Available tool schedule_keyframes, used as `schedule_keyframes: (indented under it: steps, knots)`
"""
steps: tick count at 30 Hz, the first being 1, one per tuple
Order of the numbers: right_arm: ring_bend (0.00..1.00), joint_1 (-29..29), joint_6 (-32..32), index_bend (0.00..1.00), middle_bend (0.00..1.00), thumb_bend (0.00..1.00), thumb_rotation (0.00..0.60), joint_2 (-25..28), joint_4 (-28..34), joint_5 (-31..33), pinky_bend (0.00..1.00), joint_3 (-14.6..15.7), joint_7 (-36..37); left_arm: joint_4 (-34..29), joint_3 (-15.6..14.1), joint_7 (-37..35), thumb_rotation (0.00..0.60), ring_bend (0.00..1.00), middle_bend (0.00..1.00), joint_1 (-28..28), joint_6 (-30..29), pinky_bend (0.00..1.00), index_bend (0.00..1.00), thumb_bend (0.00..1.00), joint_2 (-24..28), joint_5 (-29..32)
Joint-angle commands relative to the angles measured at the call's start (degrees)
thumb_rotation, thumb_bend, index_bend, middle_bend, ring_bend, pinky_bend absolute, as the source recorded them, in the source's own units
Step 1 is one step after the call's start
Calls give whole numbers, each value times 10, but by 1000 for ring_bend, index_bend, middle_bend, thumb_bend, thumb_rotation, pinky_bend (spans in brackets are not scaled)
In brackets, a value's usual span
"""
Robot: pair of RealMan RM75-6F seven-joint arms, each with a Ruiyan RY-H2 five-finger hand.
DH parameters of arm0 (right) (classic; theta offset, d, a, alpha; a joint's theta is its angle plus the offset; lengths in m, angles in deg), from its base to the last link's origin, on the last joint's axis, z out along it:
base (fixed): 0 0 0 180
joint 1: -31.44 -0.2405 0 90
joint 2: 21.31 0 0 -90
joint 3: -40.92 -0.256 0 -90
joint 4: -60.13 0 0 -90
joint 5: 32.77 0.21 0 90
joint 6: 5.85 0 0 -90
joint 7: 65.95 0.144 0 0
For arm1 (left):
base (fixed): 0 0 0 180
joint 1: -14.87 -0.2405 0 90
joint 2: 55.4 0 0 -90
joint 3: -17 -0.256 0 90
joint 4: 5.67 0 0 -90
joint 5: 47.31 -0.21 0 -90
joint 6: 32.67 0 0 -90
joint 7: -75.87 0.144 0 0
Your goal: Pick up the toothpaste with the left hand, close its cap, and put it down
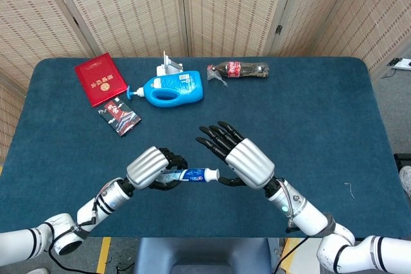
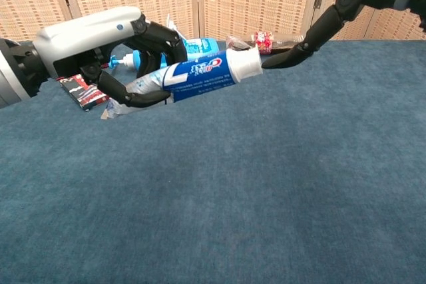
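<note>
Above table: left hand (image 1: pixel 149 167) fingers clamp toothpaste (image 2: pixel 200 74); right hand (image 1: pixel 247 162) fingers spread.

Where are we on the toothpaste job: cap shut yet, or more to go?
Pickup is done: the left hand holds the toothpaste off the table. The cap looks folded flat onto the nozzle, with a right hand finger at it. Left: confirm it snapped, then set the tube down.
</note>
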State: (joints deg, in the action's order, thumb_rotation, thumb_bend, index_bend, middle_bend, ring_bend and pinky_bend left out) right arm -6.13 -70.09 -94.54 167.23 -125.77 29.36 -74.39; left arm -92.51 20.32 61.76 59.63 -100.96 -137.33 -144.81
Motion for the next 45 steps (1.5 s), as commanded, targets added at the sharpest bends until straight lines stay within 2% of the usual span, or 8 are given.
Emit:
schedule_keyframes:
  steps: [1, 3, 5, 8, 12, 17, 19, 45]
  knots:
    - [0, 8, -5, 0, 0, 123, 599, 22, 27, 5, 0, 5, 9, 18, -4, -27, 600, 768, 790, -13, -30, 607, 733, 610, -11, -8]
    - [0, 11, -2, 0, 0, 122, 555, 36, 46, 13, 0, 8, 21, 28, -7, -39, 600, 767, 790, -19, -43, 607, 732, 610, -18, -12]
    - [0, 13, 6, 0, 0, 115, 440, 56, 69, 22, 0, 12, 40, 38, -11, -50, 600, 767, 790, -24, -51, 607, 732, 610, -25, -14]
    - [0, 15, 11, 0, 0, 70, 324, 75, 86, 28, 0, 14, 53, 46, -16, -58, 600, 767, 790, -30, -58, 607, 732, 610, -32, -15]
    - [0, 15, 12, 0, 0, 28, 247, 81, 93, 26, 0, 18, 68, 52, -15, -63, 600, 768, 790, -34, -67, 606, 733, 610, -40, -15]
    - [0, 16, 7, 0, 0, 0, 44, 77, 88, 20, 0, 22, 98, 55, -8, -64, 600, 769, 790, -39, -80, 607, 735, 610, -51, -11]
    - [0, 16, 5, 0, 0, 0, 0, 73, 84, 19, 0, 22, 109, 55, -4, -65, 600, 770, 790, -41, -83, 607, 736, 611, -54, -8]
    - [0, -23, 13, 0, 0, 0, 0, -7, 30, 32, 0, 4, 136, 32, 18, -89, 600, 771, 792, -38, -92, 604, 738, 612, -56, 0]
